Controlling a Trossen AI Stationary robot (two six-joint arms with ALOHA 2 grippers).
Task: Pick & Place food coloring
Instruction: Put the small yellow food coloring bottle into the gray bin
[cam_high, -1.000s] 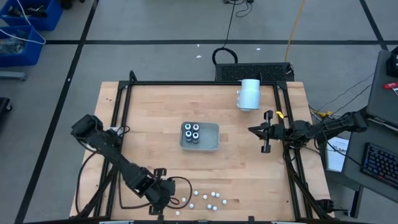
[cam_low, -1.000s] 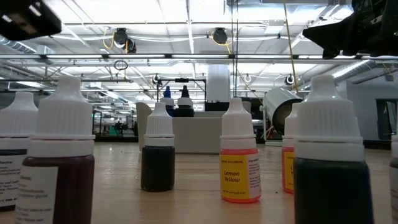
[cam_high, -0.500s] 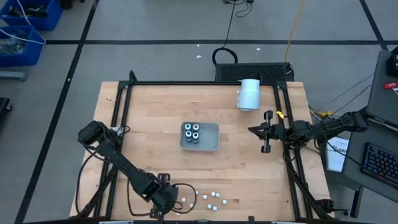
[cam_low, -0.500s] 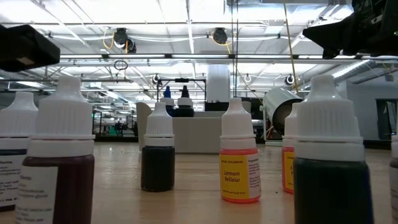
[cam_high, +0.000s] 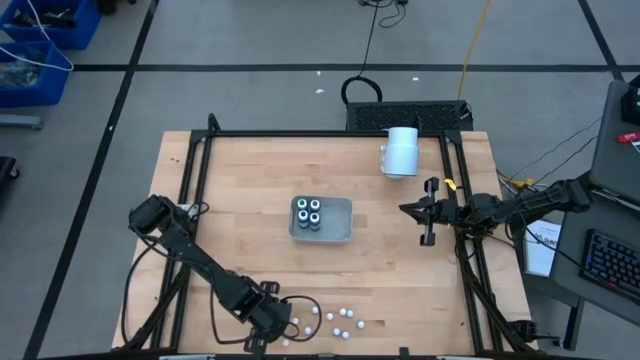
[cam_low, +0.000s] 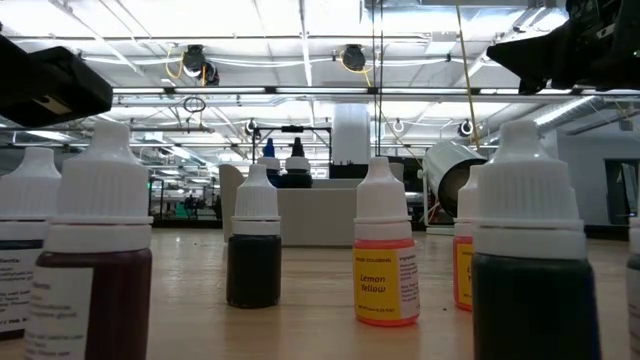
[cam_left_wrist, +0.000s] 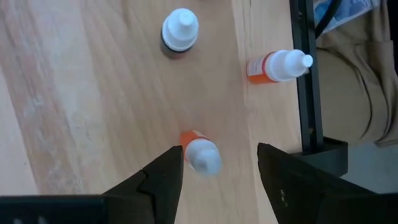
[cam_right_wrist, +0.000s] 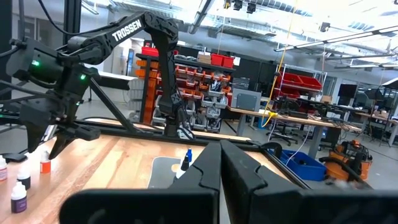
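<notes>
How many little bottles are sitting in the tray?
4 bottles, bunched in a square, two rows of two, at the left end of the tray. None looks hidden from above.

The bench (cam_high: 250, 180) lies bare over most of its planks. A grey tray (cam_high: 335, 224) holding four bottles (cam_high: 308, 213) stands mid-bench, and a white cylinder (cam_high: 401, 150) lies near the far rail; both are well apart from the rest. Along the near edge, scattered food coloring bottles (cam_high: 338, 317) crowd the lane. The left end effector (cam_left_wrist: 217, 171) hangs open over an orange bottle (cam_left_wrist: 200, 152), with room either side. The right end effector (cam_high: 428, 212) blocks little at its side.
</notes>
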